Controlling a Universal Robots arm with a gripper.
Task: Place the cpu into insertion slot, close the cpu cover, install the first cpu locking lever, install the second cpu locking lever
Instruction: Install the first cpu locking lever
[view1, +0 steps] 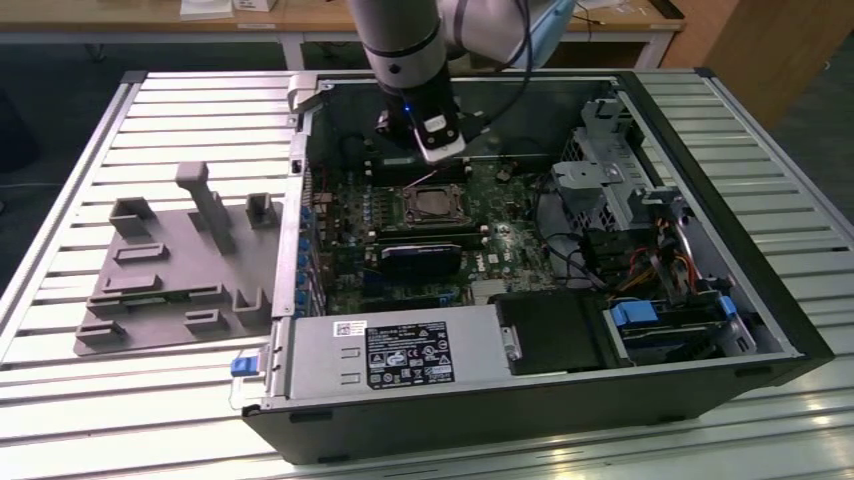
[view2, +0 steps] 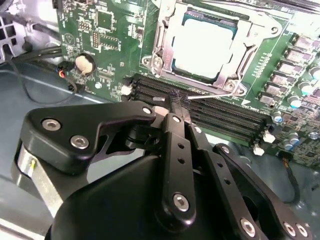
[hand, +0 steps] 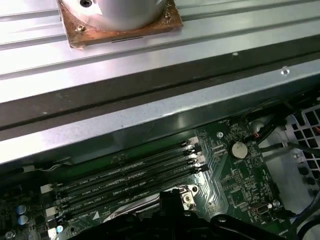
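Note:
The cpu (view2: 206, 44), a silver-grey square chip, lies flat in the insertion slot (view1: 434, 205) on the green motherboard. The cpu cover (view2: 162, 42), a silvery frame, is down around the chip. A thin silvery locking lever (view2: 215, 95) runs along the socket's edge beside the memory slots. In the second wrist view my gripper (view2: 177, 102) is shut, its black fingertips together at the free end of that lever; whether they pinch it I cannot tell. In the exterior view the gripper (view1: 430, 160) hangs just behind the socket inside the open case.
Long black memory slots (view2: 225, 116) (hand: 130, 180) flank the socket. A coin battery (view2: 84, 64) sits nearby. A black fan card (view1: 416, 258), the power supply (view1: 387, 355) and a drive cage (view1: 614, 170) stand in the case. A grey fixture plate (view1: 174, 270) lies on the exterior view's left.

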